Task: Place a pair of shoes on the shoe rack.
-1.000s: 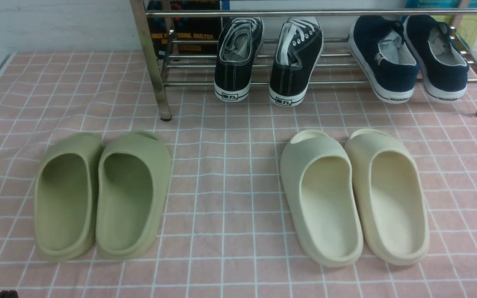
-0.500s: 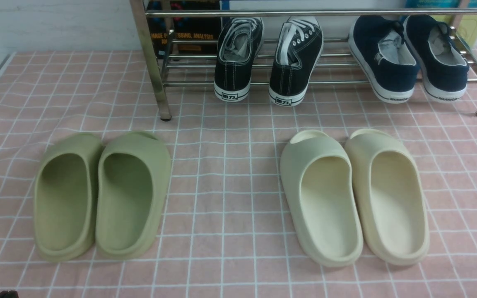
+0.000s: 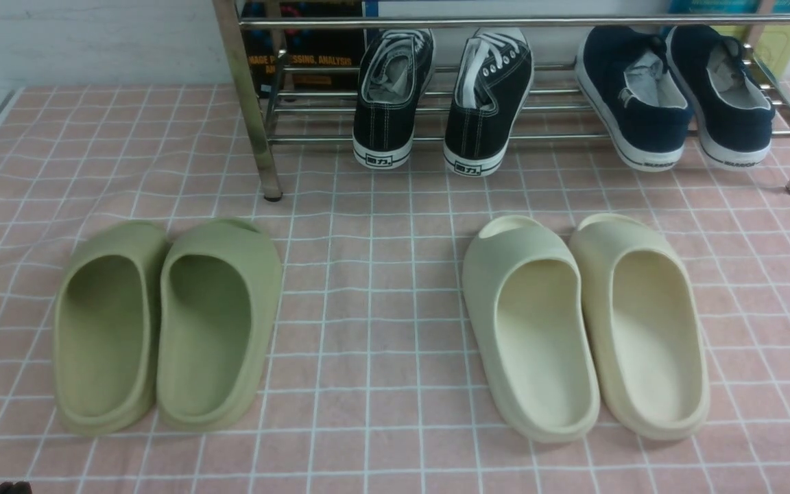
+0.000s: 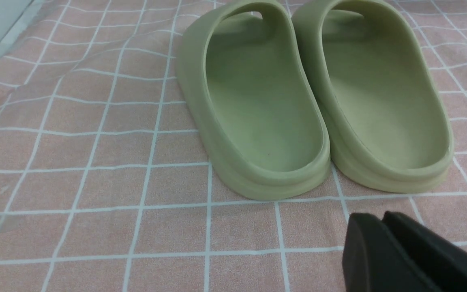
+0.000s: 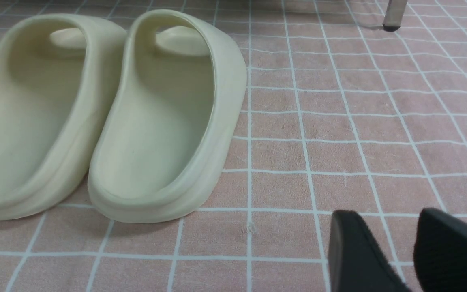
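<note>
The pair of shoes, two black sneakers point(image 3: 391, 96) point(image 3: 487, 103) with white laces, rests side by side on the lower bars of the chrome shoe rack point(image 3: 247, 103) at the back, heels toward me and overhanging the front bar. My left gripper point(image 4: 379, 217) is shut on nothing, low over the cloth just on the near side of the green slides point(image 4: 314, 101). My right gripper point(image 5: 387, 215) is open with bare cloth between its fingers, beside the cream slides point(image 5: 108, 113). Neither gripper touches a shoe.
Two navy slip-on shoes point(image 3: 683, 96) sit on the rack to the right of the sneakers. Green slides point(image 3: 162, 322) stand front left and cream slides point(image 3: 587, 322) front right on the pink checked cloth point(image 3: 381, 309). Books stand behind the rack.
The whole front view has shifted very slightly to the left. No shoe has moved on the rack or the cloth.
</note>
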Motion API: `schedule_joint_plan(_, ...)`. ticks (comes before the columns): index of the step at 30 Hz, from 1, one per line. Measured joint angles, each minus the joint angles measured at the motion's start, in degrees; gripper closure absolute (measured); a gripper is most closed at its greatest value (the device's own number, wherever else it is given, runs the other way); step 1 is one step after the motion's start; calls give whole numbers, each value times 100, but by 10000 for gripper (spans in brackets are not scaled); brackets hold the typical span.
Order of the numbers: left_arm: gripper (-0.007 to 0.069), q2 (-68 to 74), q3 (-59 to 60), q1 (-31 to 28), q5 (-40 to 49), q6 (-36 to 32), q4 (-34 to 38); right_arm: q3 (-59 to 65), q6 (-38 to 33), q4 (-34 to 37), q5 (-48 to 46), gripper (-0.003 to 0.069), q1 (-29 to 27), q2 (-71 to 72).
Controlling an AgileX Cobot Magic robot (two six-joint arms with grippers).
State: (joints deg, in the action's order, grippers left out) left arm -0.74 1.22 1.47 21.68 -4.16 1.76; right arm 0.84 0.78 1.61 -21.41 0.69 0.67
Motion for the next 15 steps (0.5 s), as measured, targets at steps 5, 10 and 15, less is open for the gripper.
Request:
schedule_joint_plan(5, 549, 0, 0, 0, 0, 0, 0, 0, 0, 0, 0, 419, 0, 0)
schedule_joint_plan(10, 549, 0, 0, 0, 0, 0, 0, 0, 0, 0, 0, 419, 0, 0)
schedule_joint_plan(15, 544, 0, 0, 0, 0, 0, 0, 0, 0, 0, 0, 419, 0, 0)
